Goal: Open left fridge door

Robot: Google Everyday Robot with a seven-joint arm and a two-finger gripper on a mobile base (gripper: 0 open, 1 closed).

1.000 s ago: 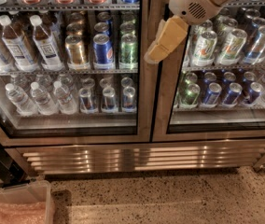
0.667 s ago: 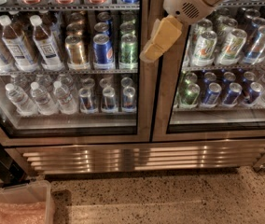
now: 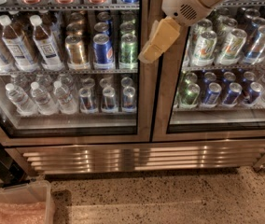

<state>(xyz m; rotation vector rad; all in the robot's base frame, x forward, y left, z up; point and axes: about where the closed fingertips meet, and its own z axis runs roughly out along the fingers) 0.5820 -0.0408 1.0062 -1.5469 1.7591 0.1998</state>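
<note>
though cropped, tool [image 3: 158,41] at left door [image 3: 144,107]

Cream tool [image 3: 147,56] below white vented wrist [image 3: 184,3]

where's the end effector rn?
Camera view, upper centre: the end effector is in front of the left door, over its right frame edge, beside the seam with the right door.

One camera looks steeply down, close, at fridge [image 3: 142,155], pincer [image 3: 151,52] top-centre.
</note>
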